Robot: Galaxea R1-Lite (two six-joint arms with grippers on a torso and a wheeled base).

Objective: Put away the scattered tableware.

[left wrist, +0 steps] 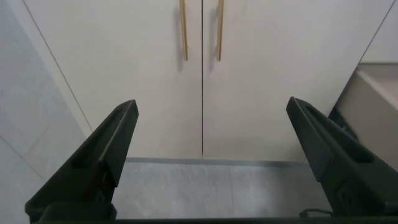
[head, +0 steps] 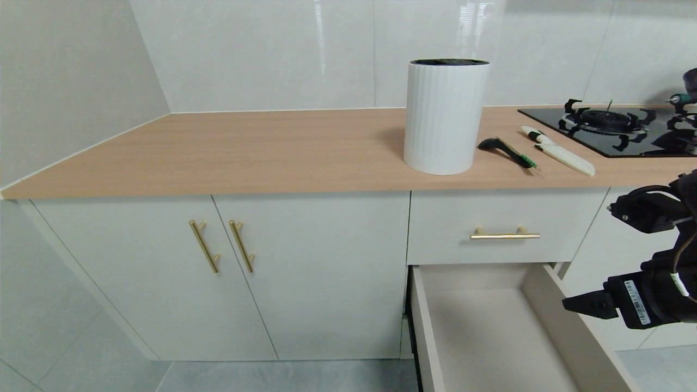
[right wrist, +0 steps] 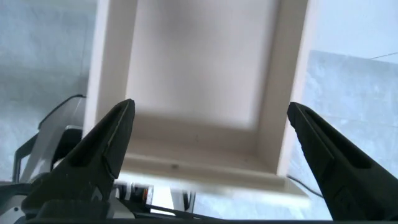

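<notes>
On the wooden counter stands a tall white ribbed holder [head: 445,117]. Just right of it lie a black spoon with a green-tipped handle [head: 503,148] and a white knife [head: 558,152]. Below the counter a lower drawer [head: 422,326] is pulled out and holds nothing. My right gripper [head: 591,256] is open at the drawer's right side; in the right wrist view it [right wrist: 209,107] spreads wide over the drawer [right wrist: 273,93]. My left gripper [left wrist: 211,106] is open too, low down and facing the cabinet doors [left wrist: 202,74], with nothing between its fingers.
A black gas hob [head: 610,128] is at the counter's far right. A shut upper drawer with a gold handle [head: 505,235] sits above the open one. Two doors with gold handles [head: 218,245] are to the left. The counter left of the holder is bare wood.
</notes>
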